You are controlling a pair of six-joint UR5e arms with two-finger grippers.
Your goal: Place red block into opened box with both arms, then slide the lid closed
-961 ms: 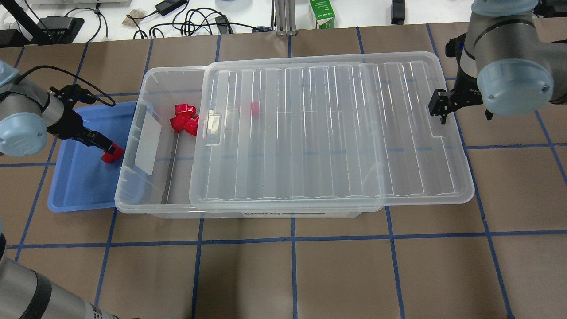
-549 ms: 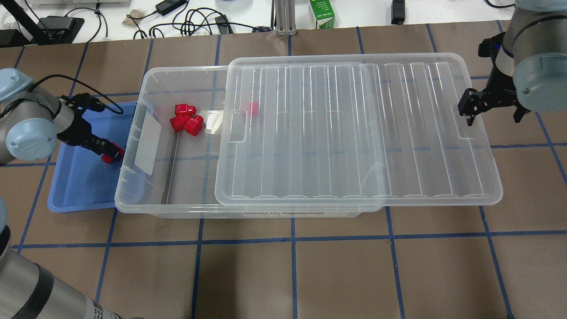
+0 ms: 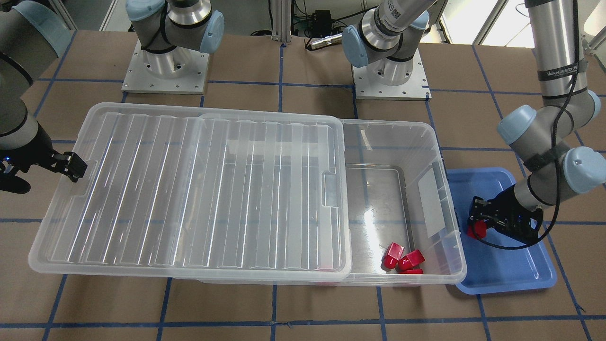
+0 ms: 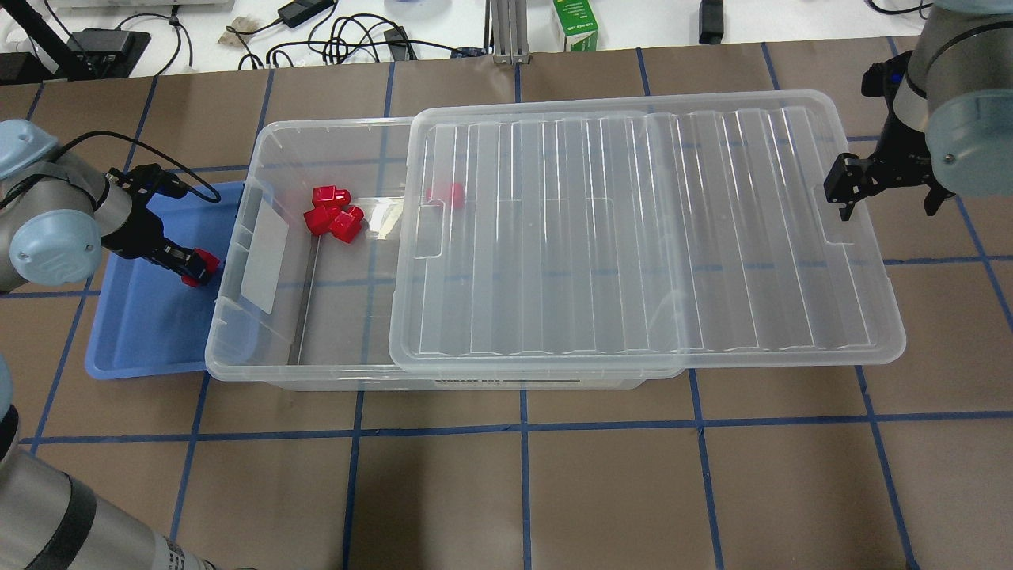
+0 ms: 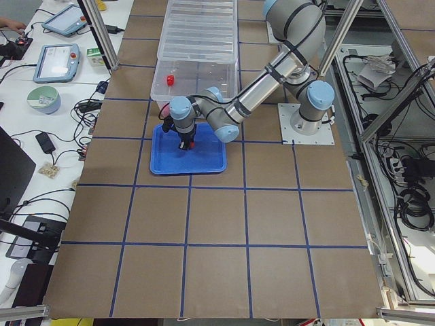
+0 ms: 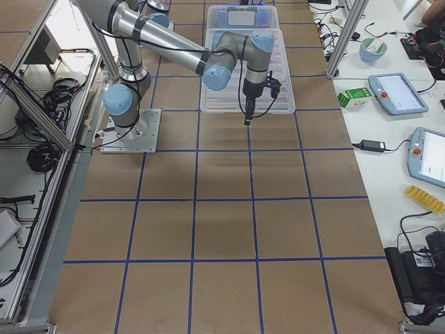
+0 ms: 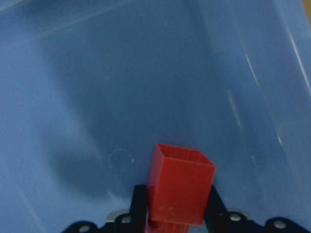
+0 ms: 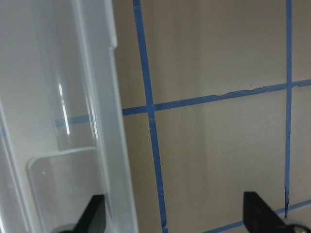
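My left gripper (image 4: 198,269) (image 7: 177,216) is closing on the red block (image 4: 204,259) (image 7: 180,187) in the blue tray (image 4: 142,332), close to the box's left end wall. The clear box (image 4: 229,348) (image 3: 450,265) is open over its left part. The ribbed lid (image 4: 633,237) (image 3: 189,189) covers the remainder and overhangs the box's right end. My right gripper (image 4: 843,198) (image 8: 177,218) is open at the lid's right end. One of its fingers (image 8: 95,213) sits in the handle recess; the other stands outside the rim.
Three red blocks (image 4: 332,215) (image 3: 402,259) lie clustered in the uncovered part of the box, and another (image 4: 451,194) shows through the lid. Cables and a green carton (image 4: 575,24) lie beyond the table's far edge.
The lid has slid to the right with my right gripper, uncovering more of the box. My left gripper, now closing on the red block, has shifted slightly over the tray.
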